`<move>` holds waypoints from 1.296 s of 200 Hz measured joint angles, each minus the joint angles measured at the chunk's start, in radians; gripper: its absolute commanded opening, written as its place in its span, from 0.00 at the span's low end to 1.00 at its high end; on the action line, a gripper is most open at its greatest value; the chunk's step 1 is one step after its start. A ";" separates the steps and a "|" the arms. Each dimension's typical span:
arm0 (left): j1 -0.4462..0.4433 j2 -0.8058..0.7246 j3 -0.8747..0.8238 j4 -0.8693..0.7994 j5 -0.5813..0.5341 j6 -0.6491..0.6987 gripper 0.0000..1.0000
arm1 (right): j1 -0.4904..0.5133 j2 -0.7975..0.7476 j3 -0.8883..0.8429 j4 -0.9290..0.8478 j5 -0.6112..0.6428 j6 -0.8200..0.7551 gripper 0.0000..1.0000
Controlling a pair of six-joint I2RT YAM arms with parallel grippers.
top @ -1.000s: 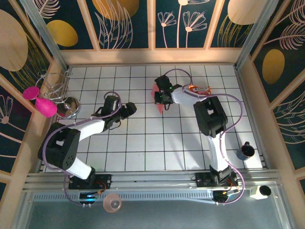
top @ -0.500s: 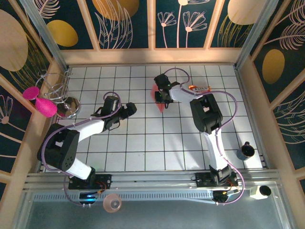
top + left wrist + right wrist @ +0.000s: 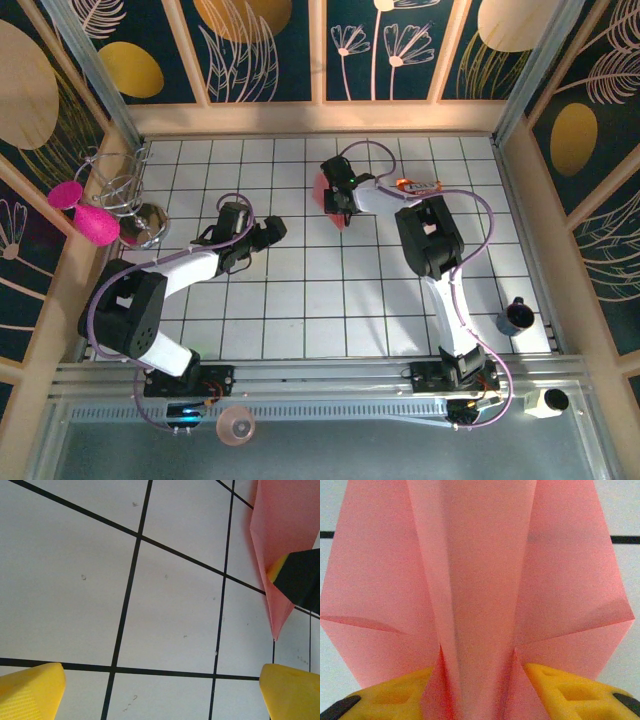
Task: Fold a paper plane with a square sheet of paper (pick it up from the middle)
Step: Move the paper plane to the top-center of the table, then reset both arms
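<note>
— Tools and work item?
— The left tool (image 3: 161, 692) is found wide open and empty. The paper plane (image 3: 485, 570) lies on the counter (image 3: 75, 555), far middle. The right tool (image 3: 482, 680) straddles its central ridge, but a grip cannot be confirmed.
— Recommendation?
— The ridge is to be pinched centrally and squarely, with the wings left uncrushed.

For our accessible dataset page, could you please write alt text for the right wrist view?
A salmon-pink paper plane, close up, its central ridge running between the two yellow fingers of the right gripper at the bottom edge. White table with black grid lines behind.
</note>
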 measured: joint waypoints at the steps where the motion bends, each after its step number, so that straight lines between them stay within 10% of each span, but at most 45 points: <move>1: 0.000 0.000 0.000 0.000 -0.001 0.000 0.99 | 0.000 0.001 0.001 0.000 0.003 0.000 0.46; 141: 0.017 -0.158 0.114 -0.113 -0.155 0.082 0.99 | -0.005 -0.185 -0.001 -0.053 -0.006 0.045 0.63; 219: 0.065 -0.458 -0.068 -0.007 -0.584 0.219 0.99 | -0.141 -0.907 -0.639 0.240 0.239 0.029 0.99; 259: 0.096 -0.550 -0.282 0.170 -0.785 0.332 0.99 | -0.288 -1.127 -0.962 0.380 0.396 0.012 0.99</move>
